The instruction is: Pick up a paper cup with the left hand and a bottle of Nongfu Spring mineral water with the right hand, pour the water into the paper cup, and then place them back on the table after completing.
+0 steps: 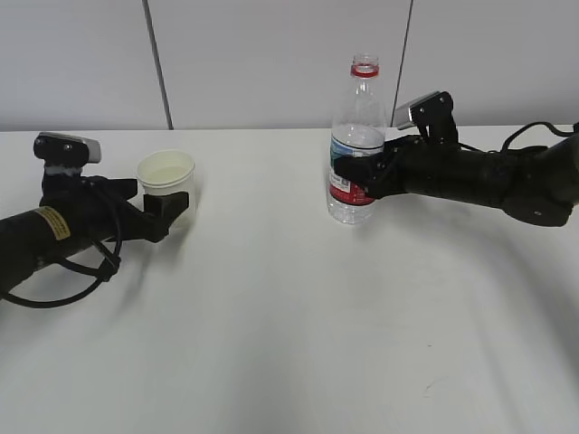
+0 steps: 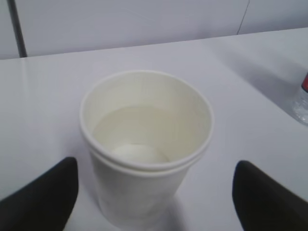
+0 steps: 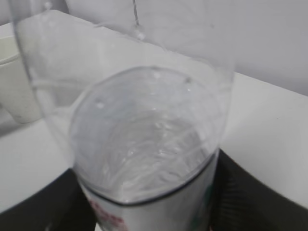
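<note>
The off-white paper cup (image 1: 166, 181) stands on the white table (image 1: 289, 334) at the left, with what looks like clear water more than halfway up inside it (image 2: 139, 130). My left gripper (image 1: 172, 210) is open around the cup's lower half; its black fingers (image 2: 43, 197) stand clear of the wall on both sides. The uncapped clear bottle (image 1: 360, 127) with the red-and-white label stands upright on the table at centre right, partly filled with water (image 3: 144, 130). My right gripper (image 1: 355, 178) is shut on the bottle at its label, with dark fingers (image 3: 255, 197) pressed against both sides.
A black cable (image 1: 77, 289) loops on the table under the left arm. A grey panelled wall (image 1: 271, 54) runs along the table's far edge. Bare tabletop lies between the cup and the bottle and across the front.
</note>
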Tool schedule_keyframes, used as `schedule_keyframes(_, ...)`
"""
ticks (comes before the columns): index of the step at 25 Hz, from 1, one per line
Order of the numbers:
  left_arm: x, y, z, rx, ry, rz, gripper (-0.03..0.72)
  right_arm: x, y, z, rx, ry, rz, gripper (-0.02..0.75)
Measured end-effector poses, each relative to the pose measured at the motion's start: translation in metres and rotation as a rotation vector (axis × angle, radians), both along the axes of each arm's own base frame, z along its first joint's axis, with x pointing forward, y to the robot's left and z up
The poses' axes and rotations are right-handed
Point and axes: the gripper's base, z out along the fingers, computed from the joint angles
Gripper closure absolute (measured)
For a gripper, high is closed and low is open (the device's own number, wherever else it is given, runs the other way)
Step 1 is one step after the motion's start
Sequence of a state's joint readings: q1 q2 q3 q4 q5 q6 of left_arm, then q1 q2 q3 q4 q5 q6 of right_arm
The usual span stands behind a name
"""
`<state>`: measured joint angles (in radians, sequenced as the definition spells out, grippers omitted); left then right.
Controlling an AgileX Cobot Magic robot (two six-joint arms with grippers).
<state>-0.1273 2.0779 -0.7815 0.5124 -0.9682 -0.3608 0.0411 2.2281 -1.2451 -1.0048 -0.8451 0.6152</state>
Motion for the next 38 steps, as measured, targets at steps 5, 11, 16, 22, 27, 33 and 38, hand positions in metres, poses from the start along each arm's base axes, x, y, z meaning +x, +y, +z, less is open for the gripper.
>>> schedule_keyframes(5, -0.013, 0.003, 0.006, 0.003, 0.017, 0.015, 0.095, 0.0, 0.0, -0.001, 0.001, 0.002, -0.001, 0.301)
schedule_keyframes(11, -0.027, 0.006, 0.014, 0.028, 0.046, 0.025, 0.101, 0.0, 0.0, -0.002, 0.003, 0.001, 0.0, 0.301)
schedule_keyframes(16, -0.029, 0.006, 0.023, 0.028, 0.028, 0.027, 0.102, 0.0, 0.0, -0.002, 0.005, 0.0, -0.001, 0.301)
schedule_keyframes(22, -0.029, 0.007, 0.029, 0.03, 0.015, 0.028, 0.103, 0.0, 0.0, -0.002, 0.005, 0.0, -0.001, 0.288)
schedule_keyframes(27, -0.029, 0.007, 0.034, 0.036, 0.008, 0.032, 0.103, 0.001, -0.001, -0.003, -0.005, 0.014, -0.015, 0.132)
schedule_keyframes(33, -0.03, 0.008, 0.036, 0.041, 0.007, 0.034, 0.104, -0.001, -0.001, -0.007, -0.016, 0.058, -0.012, 0.085)
schedule_keyframes(38, -0.03, 0.008, 0.037, 0.041, 0.005, 0.034, 0.104, -0.002, -0.001, -0.009, -0.027, 0.082, 0.005, 0.085)
